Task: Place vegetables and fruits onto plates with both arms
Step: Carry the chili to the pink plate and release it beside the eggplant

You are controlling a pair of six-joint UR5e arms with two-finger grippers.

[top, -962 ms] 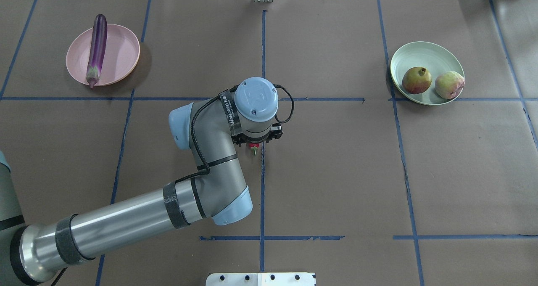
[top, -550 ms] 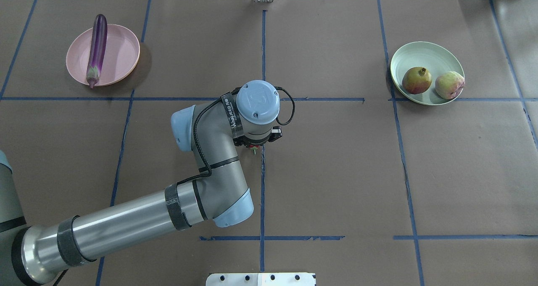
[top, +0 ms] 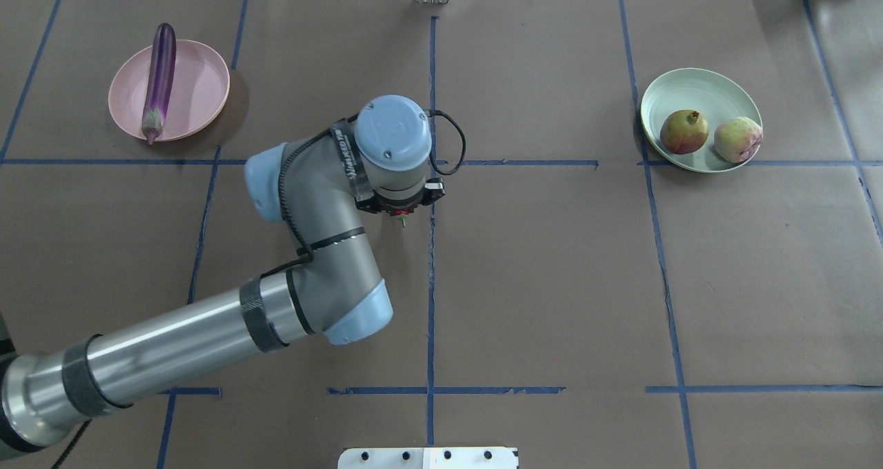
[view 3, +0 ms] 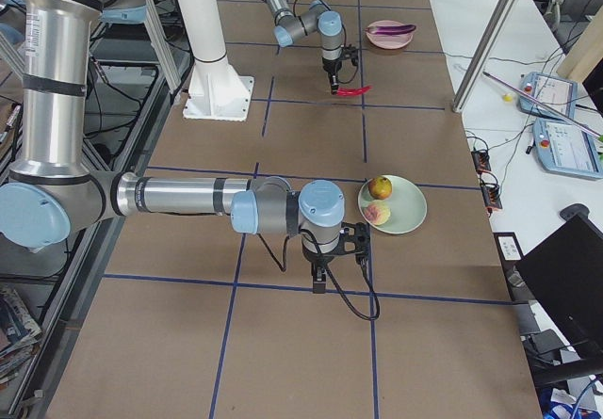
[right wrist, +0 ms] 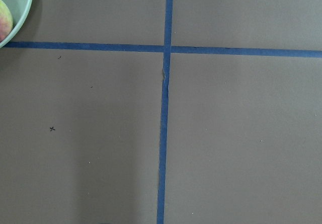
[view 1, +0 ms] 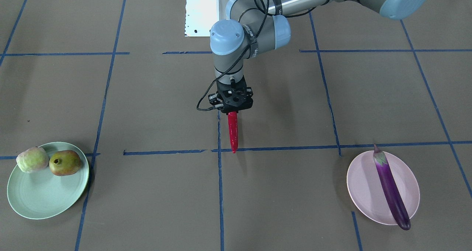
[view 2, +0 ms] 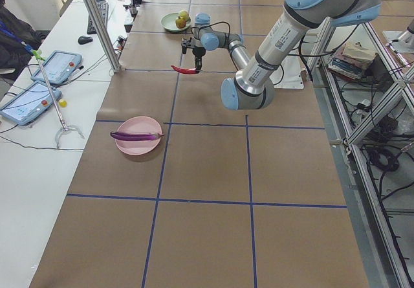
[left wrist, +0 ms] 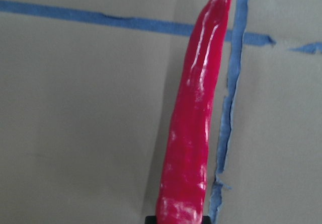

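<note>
My left gripper (view 1: 233, 104) is shut on the stem end of the red chili pepper (view 1: 232, 131) and holds it above the table's middle; the chili fills the left wrist view (left wrist: 193, 133). In the overhead view the wrist hides most of the chili (top: 403, 219). The purple eggplant (top: 159, 83) lies across the pale pink plate (top: 203, 90) at the far left. The green-and-red fruit (top: 683, 131) and the peach-like fruit (top: 738, 139) sit on the mint green plate (top: 690, 86) at the far right. My right gripper (view 3: 325, 276) hovers near the mint plate; it is wide open.
Blue tape lines (top: 432, 303) divide the brown table cover into squares. The white base block (top: 428, 457) sits at the near edge. A side table with tablets (view 2: 26, 100) and a metal post (view 2: 97, 22) runs along the far side.
My left arm has moved up and to the left in the overhead view, toward the pink plate, carrying the chili. The plates, the eggplant and the fruits have not moved.
</note>
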